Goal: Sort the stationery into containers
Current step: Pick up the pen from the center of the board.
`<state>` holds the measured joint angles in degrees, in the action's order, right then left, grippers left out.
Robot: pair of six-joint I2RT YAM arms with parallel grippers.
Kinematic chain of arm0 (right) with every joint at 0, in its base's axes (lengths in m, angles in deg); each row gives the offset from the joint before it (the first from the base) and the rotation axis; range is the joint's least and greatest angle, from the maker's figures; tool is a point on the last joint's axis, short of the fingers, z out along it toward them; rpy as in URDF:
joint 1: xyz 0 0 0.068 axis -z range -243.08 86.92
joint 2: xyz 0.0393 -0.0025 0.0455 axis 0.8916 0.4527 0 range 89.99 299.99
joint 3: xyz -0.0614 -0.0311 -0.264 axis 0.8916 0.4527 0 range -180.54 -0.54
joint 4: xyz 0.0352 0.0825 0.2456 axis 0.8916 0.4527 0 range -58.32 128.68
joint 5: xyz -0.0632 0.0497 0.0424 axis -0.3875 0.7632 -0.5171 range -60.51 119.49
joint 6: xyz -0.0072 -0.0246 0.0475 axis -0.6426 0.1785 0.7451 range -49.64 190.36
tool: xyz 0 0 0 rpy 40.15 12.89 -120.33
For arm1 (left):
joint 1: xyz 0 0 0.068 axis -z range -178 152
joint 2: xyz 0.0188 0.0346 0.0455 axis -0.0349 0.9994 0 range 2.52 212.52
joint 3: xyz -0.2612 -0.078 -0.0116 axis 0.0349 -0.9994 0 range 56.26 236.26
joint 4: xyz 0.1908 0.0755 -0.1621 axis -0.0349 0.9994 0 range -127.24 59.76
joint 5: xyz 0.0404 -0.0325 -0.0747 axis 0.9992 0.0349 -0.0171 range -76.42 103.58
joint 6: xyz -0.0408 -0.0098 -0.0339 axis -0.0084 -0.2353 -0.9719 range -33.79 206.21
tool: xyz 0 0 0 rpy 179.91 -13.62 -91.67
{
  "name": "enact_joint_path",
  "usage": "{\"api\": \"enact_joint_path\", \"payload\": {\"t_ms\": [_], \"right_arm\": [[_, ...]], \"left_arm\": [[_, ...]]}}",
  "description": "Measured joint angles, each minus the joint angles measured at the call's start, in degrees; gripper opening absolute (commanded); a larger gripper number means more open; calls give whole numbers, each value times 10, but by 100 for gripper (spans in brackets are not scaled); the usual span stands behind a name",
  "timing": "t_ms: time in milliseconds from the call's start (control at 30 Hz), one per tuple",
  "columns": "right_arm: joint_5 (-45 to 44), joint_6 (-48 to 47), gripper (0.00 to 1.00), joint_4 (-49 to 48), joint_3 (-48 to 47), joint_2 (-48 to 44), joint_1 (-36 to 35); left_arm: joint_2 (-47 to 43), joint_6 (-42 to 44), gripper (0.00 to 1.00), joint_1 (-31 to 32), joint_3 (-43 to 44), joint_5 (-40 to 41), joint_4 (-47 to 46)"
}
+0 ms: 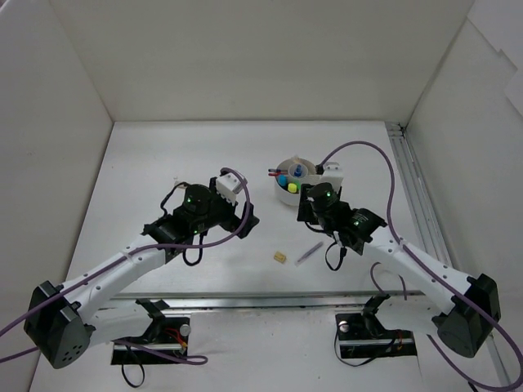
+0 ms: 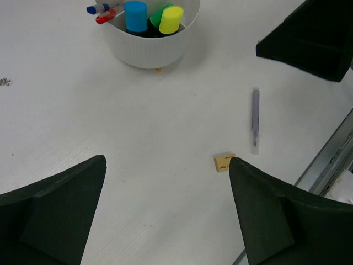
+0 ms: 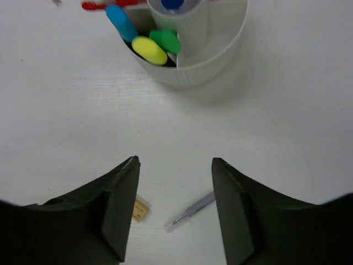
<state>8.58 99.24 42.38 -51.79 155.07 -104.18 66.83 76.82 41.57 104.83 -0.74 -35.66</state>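
eraser [image 1: 280, 256] and thin pencil [image 1: 308, 251] lie loose near of organizer [image 1: 288, 194]; left gripper [image 2: 165, 165] gapes empty, right gripper [image 3: 175, 165] half-spread, empty, should straddle pencil crosswise, low, before closing.

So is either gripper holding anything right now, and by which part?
Nothing is held. The left gripper and right gripper are both open and empty; the eraser and pen lie loose on the table.
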Motion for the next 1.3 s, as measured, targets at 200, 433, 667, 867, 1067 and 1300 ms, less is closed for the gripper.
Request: {"api": "enact_joint_path", "payload": {"t_ms": [200, 433, 667, 867, 1067, 1300], "right_arm": [[48, 85, 84, 80, 31, 78, -2], [66, 184, 83, 103, 57, 175, -19], [83, 252, 76, 100, 82, 205, -45], [69, 280, 19, 104, 89, 200, -62], [58, 263, 0, 103, 72, 215, -66], [58, 105, 0, 111, 45, 184, -71]], "left_arm": [[0, -3, 90, -2, -8, 1, 8], [0, -9, 92, -9, -15, 7, 8], [-2, -14, 93, -23, -18, 9, 8], [-18, -16, 93, -25, -37, 7, 8], [-20, -16, 94, -28, -37, 6, 8], [-20, -20, 99, -30, -37, 2, 8]]}}
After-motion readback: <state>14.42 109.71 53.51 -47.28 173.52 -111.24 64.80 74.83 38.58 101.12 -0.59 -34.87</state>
